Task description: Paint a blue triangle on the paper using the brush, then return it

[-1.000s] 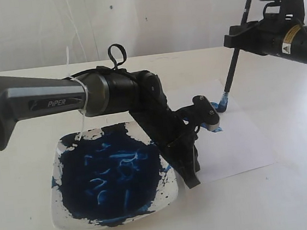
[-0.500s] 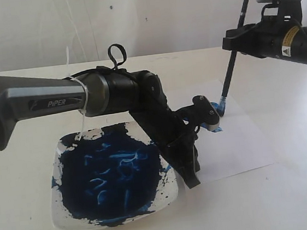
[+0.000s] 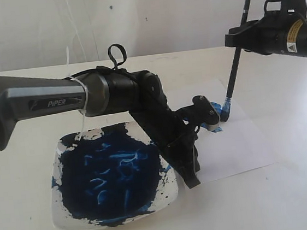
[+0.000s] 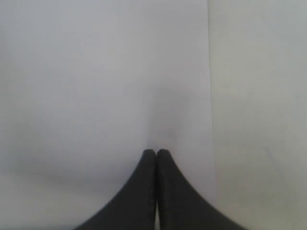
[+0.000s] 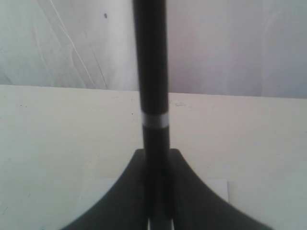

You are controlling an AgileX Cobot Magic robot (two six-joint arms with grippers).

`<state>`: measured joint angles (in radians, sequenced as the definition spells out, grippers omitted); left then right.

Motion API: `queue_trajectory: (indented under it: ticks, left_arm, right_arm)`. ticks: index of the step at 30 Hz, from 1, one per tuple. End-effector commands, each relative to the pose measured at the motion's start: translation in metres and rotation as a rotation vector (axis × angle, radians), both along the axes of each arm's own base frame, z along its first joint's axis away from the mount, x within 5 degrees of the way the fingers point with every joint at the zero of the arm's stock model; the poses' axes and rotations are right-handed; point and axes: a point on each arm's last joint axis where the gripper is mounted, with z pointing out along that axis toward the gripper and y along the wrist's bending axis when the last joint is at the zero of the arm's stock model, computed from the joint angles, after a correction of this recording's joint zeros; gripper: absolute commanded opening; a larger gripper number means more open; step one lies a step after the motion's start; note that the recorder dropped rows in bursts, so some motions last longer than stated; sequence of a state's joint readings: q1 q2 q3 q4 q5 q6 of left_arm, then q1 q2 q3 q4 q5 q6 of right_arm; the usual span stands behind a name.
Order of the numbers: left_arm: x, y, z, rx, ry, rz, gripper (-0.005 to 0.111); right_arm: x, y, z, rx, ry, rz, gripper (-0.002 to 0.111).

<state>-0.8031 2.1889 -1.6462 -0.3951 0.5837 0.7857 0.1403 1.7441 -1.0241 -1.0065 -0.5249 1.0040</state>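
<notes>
The paper [image 3: 238, 139] lies flat to the right of the dish. My left gripper [image 3: 192, 182] is shut with nothing in it, its tips pressing on the paper's near left corner; the left wrist view shows the shut fingertips [image 4: 148, 155] on the white sheet [image 4: 96, 72]. High at the right, my right gripper [image 3: 236, 32] is shut on the brush [image 3: 235, 57]. The brush stands nearly upright with its blue tip [image 3: 225, 109] on the paper. A few blue strokes [image 3: 217, 127] show beside the tip. The left arm mostly hides them, so no triangle shape can be made out. In the right wrist view the black handle [image 5: 151, 72] rises from the gripper [image 5: 156, 160].
A square dish [image 3: 62, 215] smeared with dark blue paint sits at the front left, close to the paper's left edge. The left arm [image 3: 112, 92] stretches from the left edge over the dish. A white wall stands behind the cream table [image 3: 294, 199].
The right gripper has shifted slightly to the right, and the brush tip has slid a little right on the paper. The left arm has not moved.
</notes>
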Motion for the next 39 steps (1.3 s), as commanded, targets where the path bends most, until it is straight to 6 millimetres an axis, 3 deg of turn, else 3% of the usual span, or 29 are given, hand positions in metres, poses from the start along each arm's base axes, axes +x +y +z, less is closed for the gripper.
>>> queue_trajectory:
  ticks: [1, 21, 39]
  left_arm:
    - [-0.003, -0.002, -0.003, 0.006, 0.020, -0.007, 0.000]
    - [-0.003, -0.002, -0.003, 0.006, 0.020, -0.007, 0.000]
    - [-0.003, -0.002, -0.003, 0.006, 0.020, -0.007, 0.000]
  right_arm:
    - [-0.003, 0.000, 0.004, 0.000, 0.010, 0.008, 0.000]
    - [-0.009, 0.004, 0.002, 0.026, 0.078, 0.066, 0.000]
    - [-0.021, 0.003, 0.035, 0.025, -0.015, 0.079, 0.000]
